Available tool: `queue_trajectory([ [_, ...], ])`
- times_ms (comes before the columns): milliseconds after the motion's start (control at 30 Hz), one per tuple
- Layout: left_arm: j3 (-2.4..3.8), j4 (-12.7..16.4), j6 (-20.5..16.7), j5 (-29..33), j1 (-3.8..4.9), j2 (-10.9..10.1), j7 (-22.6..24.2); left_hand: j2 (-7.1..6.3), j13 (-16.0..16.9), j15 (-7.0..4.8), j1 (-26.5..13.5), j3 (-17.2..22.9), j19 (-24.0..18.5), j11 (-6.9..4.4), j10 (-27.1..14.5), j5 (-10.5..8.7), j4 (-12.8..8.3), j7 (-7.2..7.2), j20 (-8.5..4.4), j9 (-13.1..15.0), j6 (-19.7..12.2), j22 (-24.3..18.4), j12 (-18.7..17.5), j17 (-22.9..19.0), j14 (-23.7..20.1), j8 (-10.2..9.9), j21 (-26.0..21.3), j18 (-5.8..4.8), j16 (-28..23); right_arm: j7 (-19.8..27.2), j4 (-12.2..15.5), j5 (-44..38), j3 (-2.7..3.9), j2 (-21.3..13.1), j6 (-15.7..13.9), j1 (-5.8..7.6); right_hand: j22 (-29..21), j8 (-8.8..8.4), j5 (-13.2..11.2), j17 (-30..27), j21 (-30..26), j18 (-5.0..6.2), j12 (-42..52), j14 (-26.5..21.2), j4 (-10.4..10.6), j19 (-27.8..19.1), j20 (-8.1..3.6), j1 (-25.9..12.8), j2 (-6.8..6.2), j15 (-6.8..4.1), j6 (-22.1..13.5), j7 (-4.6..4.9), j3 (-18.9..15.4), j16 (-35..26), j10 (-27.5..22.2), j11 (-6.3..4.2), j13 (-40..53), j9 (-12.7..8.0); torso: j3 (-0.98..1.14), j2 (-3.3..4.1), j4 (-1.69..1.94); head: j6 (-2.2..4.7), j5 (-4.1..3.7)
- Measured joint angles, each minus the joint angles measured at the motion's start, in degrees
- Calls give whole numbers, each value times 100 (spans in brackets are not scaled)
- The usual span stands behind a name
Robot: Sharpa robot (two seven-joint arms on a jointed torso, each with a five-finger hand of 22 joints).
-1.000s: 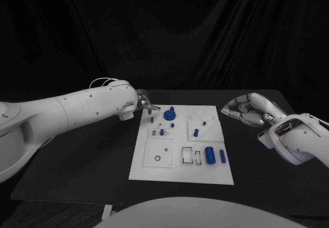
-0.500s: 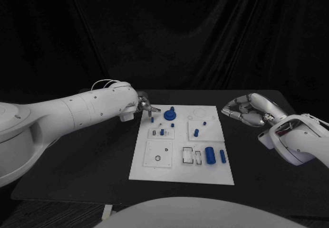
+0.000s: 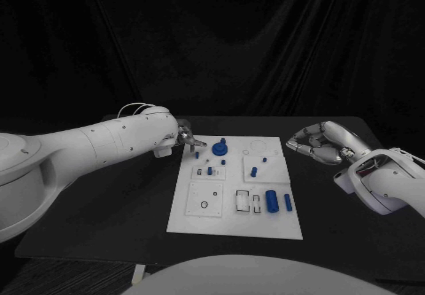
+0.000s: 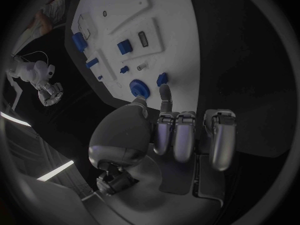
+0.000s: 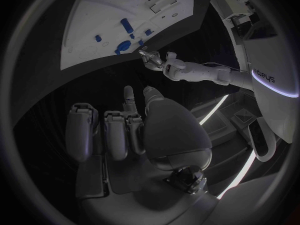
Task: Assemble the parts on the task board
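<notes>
Left hand (image 3: pixel 186 139): fingers curled in, holding nothing, poised at the far-left corner of the task board (image 3: pixel 226 215); barely shifted over the last second.
Right hand (image 3: pixel 317 143): clenched, empty, parked beside the board.
Parts: blue knob (image 3: pixel 220 147) near left fingertips, untouched.
Meaning: pick-up pending.

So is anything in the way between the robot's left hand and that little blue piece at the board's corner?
No, nothing visible. The left hand hovers right by the small blue part near the task board's far left corner, with only bare white board between them.
</notes>
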Motion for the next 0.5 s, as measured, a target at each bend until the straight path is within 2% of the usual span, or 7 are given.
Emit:
queue_trajectory([
  [500,0,-56,131,-188,-42,39,-7,1,0,0,1,-31,0,0,0,0,0,-2,0,121,-45,0,0,3,0,86,-25,0,0,-17,-5,2,0,9,6,-2,4,0,40,0,0,0,0,0,-9,0,0,0,0,0,0,0,9,0,0,0,-1,-10,1,-1,1,0,12],
])
